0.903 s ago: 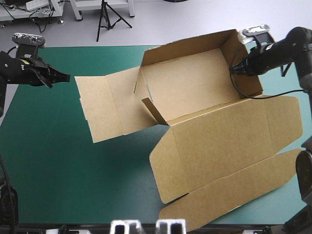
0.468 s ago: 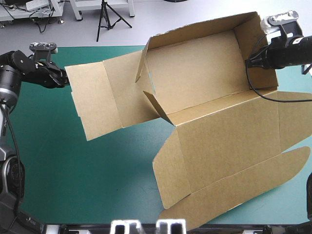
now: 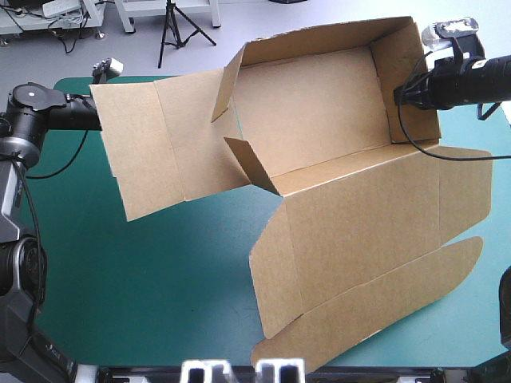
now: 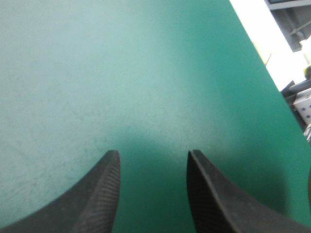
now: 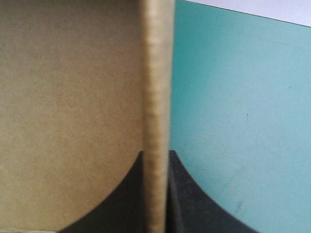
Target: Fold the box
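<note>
The brown box [image 3: 319, 120] is an open tray with raised walls, tipped up off the teal-green cover. Its broad lid [image 3: 375, 231] hangs toward the front right, down to the table. My right gripper [image 3: 402, 93] is shut on the top edge of the right end wall; in the right wrist view that board edge [image 5: 155, 73] runs straight between my black fingers [image 5: 187, 194]. A long side flap [image 3: 148, 144] sticks out leftward and hides my left gripper's tips in the high view. My left gripper [image 4: 153, 158] stands open over bare cover, with nothing between its fingers.
Bare teal-green cover [image 3: 120, 279] spreads across the front left of the table. The table's edge [image 4: 265, 63] shows ahead of my left gripper. The lid's rounded tuck flap [image 3: 375, 307] lies near the front edge.
The box has been raised and tipped further, its left flap swinging toward the left arm. The left arm moved right and now sits behind that flap's edge. The right gripper kept hold of the wall.
</note>
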